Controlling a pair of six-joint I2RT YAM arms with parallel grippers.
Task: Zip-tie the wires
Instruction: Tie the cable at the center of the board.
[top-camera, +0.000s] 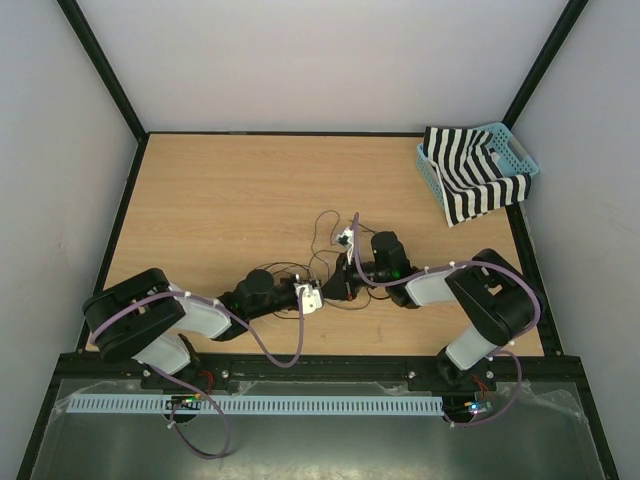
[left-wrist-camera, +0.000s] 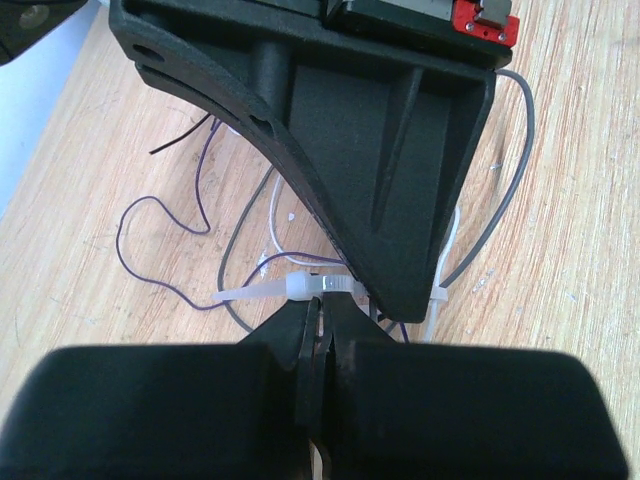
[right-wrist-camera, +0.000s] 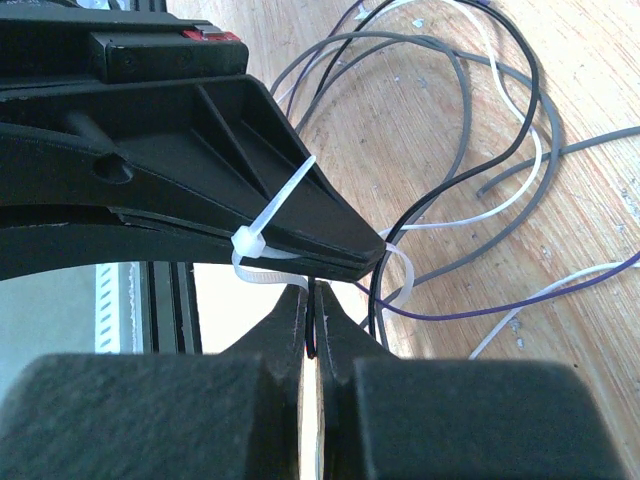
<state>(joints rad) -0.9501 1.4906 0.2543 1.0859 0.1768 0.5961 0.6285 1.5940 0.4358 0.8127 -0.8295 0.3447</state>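
Zip tie at centre of tabletop, looped, apparently round wires. Left end effector together, hold unclear; right end effector clamped on strap. Pull tail straight, slowly, trapping every strand.

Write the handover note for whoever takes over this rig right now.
Left gripper: shut on the zip tie, by its head.
Right gripper: shut on the zip tie's loop, it seems.
The wires lie loose on the table; some seem to pass through the loop.
Done: tail threaded through the head.
Left: cinch the slack loop around the wires.
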